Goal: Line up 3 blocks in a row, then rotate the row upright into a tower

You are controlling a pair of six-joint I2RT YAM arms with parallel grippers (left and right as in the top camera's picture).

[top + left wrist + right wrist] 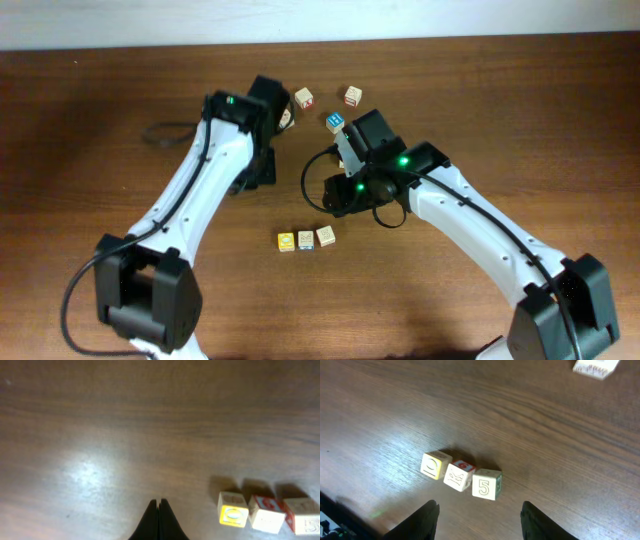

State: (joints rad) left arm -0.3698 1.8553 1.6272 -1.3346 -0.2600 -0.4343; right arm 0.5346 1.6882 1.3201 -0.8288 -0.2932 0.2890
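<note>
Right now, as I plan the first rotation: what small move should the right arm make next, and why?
Probably lower the right gripper toward the "5" block: its jaws stand open with nothing held, and that end block lies just ahead, roughly centred between them.

The dark wooden table spreads beneath the right fingers. Far beyond them, up right, lies 1 pale cube.

3 blocks close together in row | right gripper jaws spread
</note>
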